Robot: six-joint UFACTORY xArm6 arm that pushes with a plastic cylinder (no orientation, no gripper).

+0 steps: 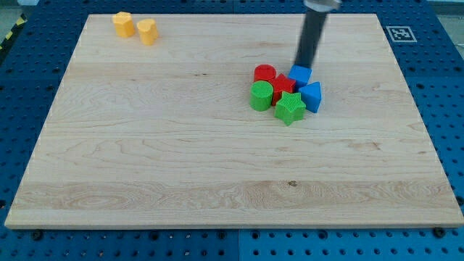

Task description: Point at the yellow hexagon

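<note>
My tip (pixel 302 65) sits down on the bench (pixel 145 167) in the upper right part, right at the top edge of a tight cluster of 6 blocks. It is just beside the blue cube (pixel 300 75), possibly touching it, though I cannot tell for sure. There is no hand on this arm, only the bare rod, so nothing is held.

The cluster: a red cylinder (pixel 264 74) and the blue cube at the back, a red star (pixel 282 86) in the middle, a green cylinder (pixel 261 95) and a green star (pixel 289 107) at the front, and a blue wedge-like block (pixel 312 96) on the right. All 6 are packed close, touching or nearly so.

The target is nowhere near. 2 yellow blocks stand in the far top left corner, side by side. The left one (pixel 122 23) looks like the yellow hexagon, and the one next to it (pixel 147 31) looks more rounded, but both are small and hard to read.

Judging from here, the job is barely begun: a long run across the bench toward the top left corner lies ahead.

The risks? Leaving the cluster carelessly could drag the blue cube or red cylinder along. At the other end, the 2 yellows stand so close that stopping between them would leave the pointing ambiguous, and overshooting would shove the hexagon toward the bench edge.
</note>
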